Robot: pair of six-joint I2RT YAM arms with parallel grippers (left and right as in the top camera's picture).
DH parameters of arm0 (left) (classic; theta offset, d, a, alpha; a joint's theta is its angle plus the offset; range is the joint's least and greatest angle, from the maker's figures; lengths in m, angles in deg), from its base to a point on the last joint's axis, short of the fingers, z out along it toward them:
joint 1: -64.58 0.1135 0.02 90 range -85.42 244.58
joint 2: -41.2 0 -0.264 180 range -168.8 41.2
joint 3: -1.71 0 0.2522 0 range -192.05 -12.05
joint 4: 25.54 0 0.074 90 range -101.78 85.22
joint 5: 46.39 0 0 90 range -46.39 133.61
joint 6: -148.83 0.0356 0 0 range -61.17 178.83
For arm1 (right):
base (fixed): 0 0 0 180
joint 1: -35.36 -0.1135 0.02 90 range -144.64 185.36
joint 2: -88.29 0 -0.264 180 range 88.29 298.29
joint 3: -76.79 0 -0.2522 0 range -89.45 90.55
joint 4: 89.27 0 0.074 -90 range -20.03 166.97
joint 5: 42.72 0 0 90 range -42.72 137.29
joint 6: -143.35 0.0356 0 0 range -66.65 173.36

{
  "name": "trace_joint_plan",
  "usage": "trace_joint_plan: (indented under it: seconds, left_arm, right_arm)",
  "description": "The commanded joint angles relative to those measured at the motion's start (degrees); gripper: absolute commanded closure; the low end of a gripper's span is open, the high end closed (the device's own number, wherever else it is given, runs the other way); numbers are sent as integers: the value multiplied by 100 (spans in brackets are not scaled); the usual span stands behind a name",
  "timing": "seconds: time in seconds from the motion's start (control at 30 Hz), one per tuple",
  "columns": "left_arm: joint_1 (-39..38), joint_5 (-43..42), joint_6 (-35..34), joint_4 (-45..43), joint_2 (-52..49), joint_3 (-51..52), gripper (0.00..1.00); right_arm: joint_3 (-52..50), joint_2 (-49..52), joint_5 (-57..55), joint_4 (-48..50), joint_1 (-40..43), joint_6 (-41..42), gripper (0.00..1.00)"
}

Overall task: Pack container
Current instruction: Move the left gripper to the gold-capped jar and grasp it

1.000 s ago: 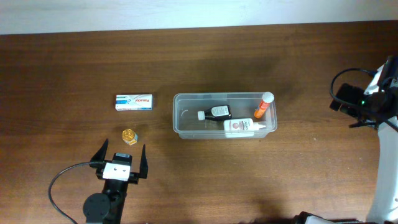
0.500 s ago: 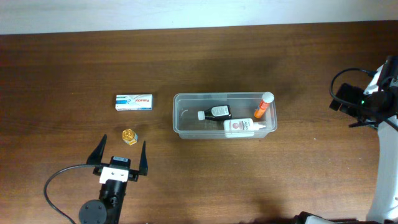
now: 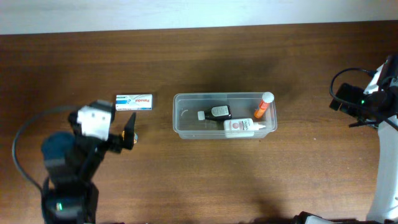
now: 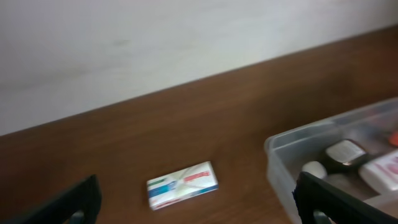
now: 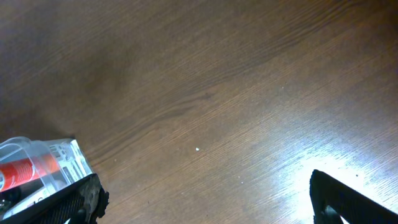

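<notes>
Container (image 3: 185, 123) is sitting on the wooden table (image 3: 74, 56) between the two grippers, off to the right of the left gripper (image 4: 199, 210) and well to the left of the right gripper (image 5: 205, 206). Three things are lying inside it, spread from the middle to the end nearer the right gripper. A dark bottle with a white cap (image 3: 216, 112) is resting mid-tub. A white bottle (image 3: 242, 126) is stretching along the wall nearest the robot, and an orange tube with a white cap (image 3: 263, 106) is lying at the far right end. The left gripper is holding its fingers (image 4: 78, 200) spread wide with nothing between them. A blue-and-white box (image 4: 182, 185) is lying just ahead of it, and the container's rounded corner is showing ahead beside its right finger. The right gripper is likewise gaping wide and gripping nothing, hanging over bare wood. One corner of the container, with something red-labelled inside, is peeking in at the left of the right wrist view.
</notes>
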Motion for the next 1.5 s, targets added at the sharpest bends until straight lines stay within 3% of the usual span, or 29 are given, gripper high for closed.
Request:
trace_joint_plan:
  seconds: [0.0,0.13,0.33,0.57,0.73,0.93,1.47]
  left_arm:
    - [35,-610,162,149,-697,-481,1]
    - [35,63,-247,1049,-1561,-1123,1]
    - [35,212,-201,2726,-3121,-2409,1]
    - [35,149,-485,2765,-3980,-2481,1]
    - [35,533,-1266,3018,-4389,-2481,1]
    - [35,831,-1325,3279,-4828,-2479,1]
    - [28,492,-1322,3263,-5427,-2472,1]
  right_arm:
    - [92,9,9,15,20,26,2]
    - [92,9,9,15,20,26,2]
    - [92,9,9,15,20,26,2]
    - [92,9,9,13,20,26,2]
    - [92,9,9,15,20,28,2]
    - [92,9,9,15,20,28,2]
    - [92,9,9,15,20,26,2]
